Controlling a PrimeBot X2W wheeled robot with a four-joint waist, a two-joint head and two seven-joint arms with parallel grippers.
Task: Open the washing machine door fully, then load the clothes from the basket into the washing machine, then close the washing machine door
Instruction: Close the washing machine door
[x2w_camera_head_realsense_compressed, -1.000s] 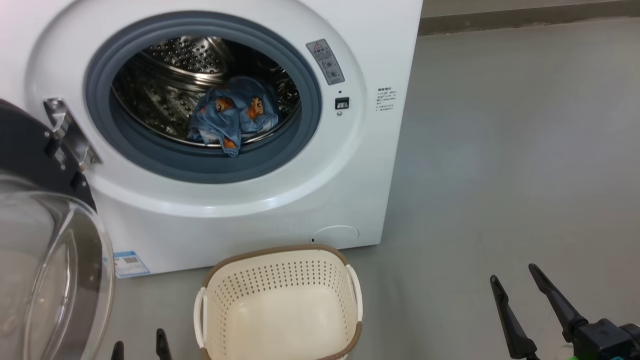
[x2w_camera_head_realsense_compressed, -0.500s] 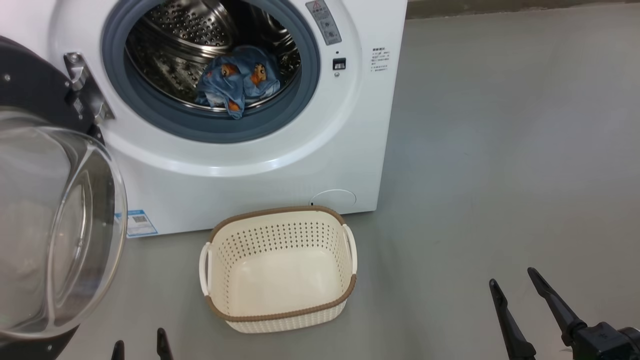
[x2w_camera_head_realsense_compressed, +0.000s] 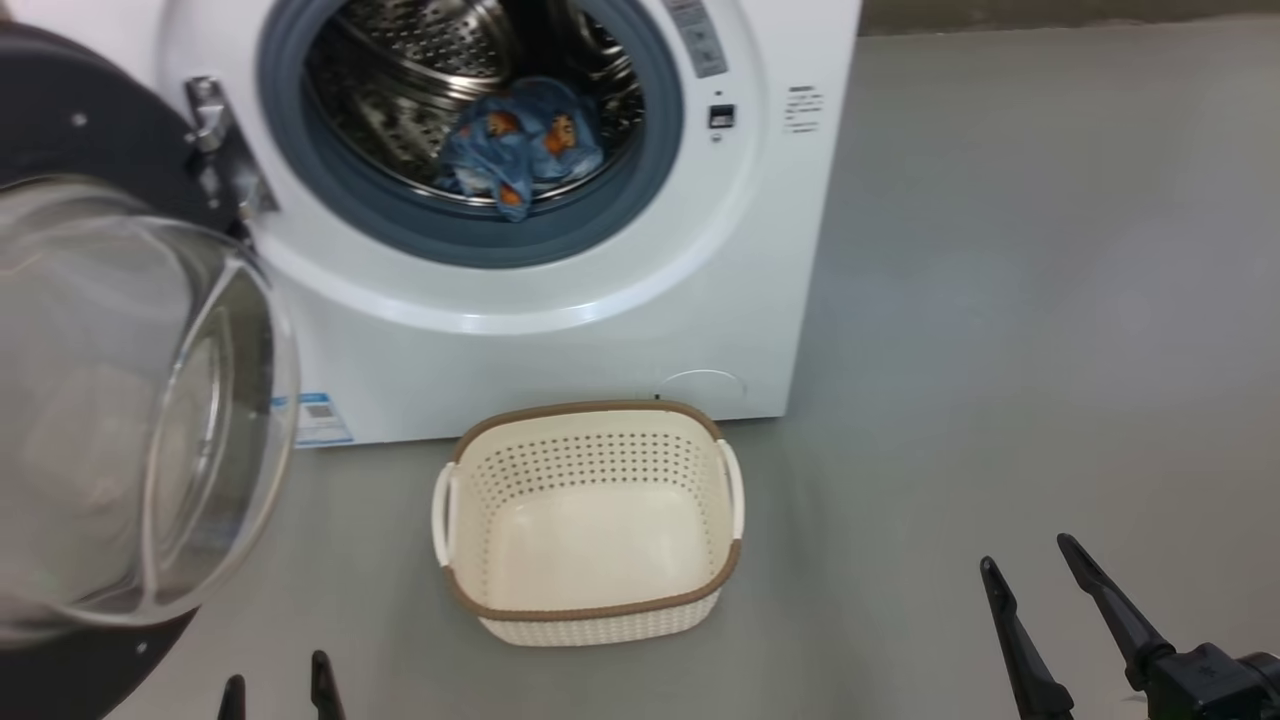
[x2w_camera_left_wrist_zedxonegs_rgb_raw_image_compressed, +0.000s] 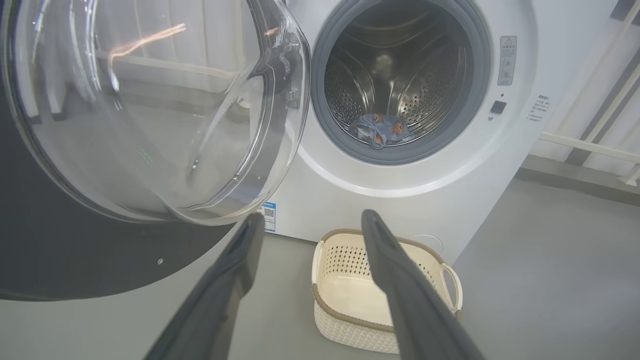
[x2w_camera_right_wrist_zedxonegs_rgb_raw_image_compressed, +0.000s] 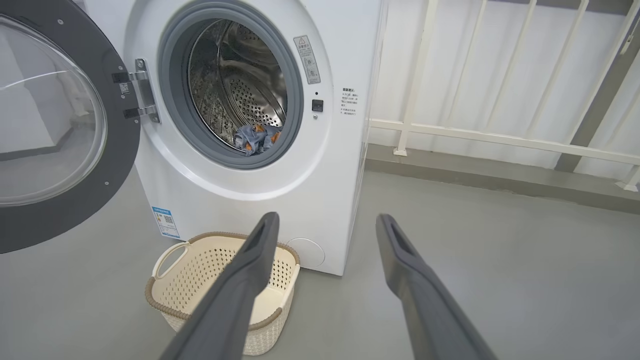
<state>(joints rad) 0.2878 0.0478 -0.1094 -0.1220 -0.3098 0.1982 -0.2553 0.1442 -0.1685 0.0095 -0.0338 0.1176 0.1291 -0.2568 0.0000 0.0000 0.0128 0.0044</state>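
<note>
**Operator:** Where are the clothes?

**Spotter:** You have the clothes (x2w_camera_head_realsense_compressed: 520, 150) inside the drum (x2w_camera_head_realsense_compressed: 420, 60) of the washing machine (x2w_camera_head_realsense_compressed: 600, 340). They are bunched at the drum's front edge. One blue fold with an orange print droops over the lip toward the grey-blue gasket (x2w_camera_head_realsense_compressed: 400, 225).

**Operator:** And the door?

**Spotter:** Your washing machine door (x2w_camera_head_realsense_compressed: 70, 120) stands swung wide on its hinge (x2w_camera_head_realsense_compressed: 215, 140) at the machine's left edge (its glass bowl (x2w_camera_head_realsense_compressed: 130, 400) bulges toward you, close to the head camera). The opening is fully exposed.

**Operator:** The basket?

**Spotter:** The basket (x2w_camera_head_realsense_compressed: 590, 610) sits upright on the floor (x2w_camera_head_realsense_compressed: 1000, 300), just in front of the machine's bottom edge and below the drum opening. You can see straight down to its cream bottom. A blue label sticker (x2w_camera_head_realsense_compressed: 322, 420) marks the machine's lower left corner, to the basket's left.

**Operator:** My grippers?

**Spotter:** Your left gripper (x2w_camera_head_realsense_compressed: 276, 670) is low, between the door and the basket. Its fingers are spread wide and it grips nothing. In its wrist view one finger crosses the basket and the other ends just under the glass bowl's rim. Your right gripper (x2w_camera_head_realsense_compressed: 1026, 551) hangs over bare floor, well to the right of the basket. Its fingers are equally far apart and it also holds nothing. Past it, in the right wrist view, you see a white railing (x2w_camera_right_wrist_zedxonegs_rgb_raw_image_compressed: 500, 135) running along the floor's far edge beside the machine.
</note>
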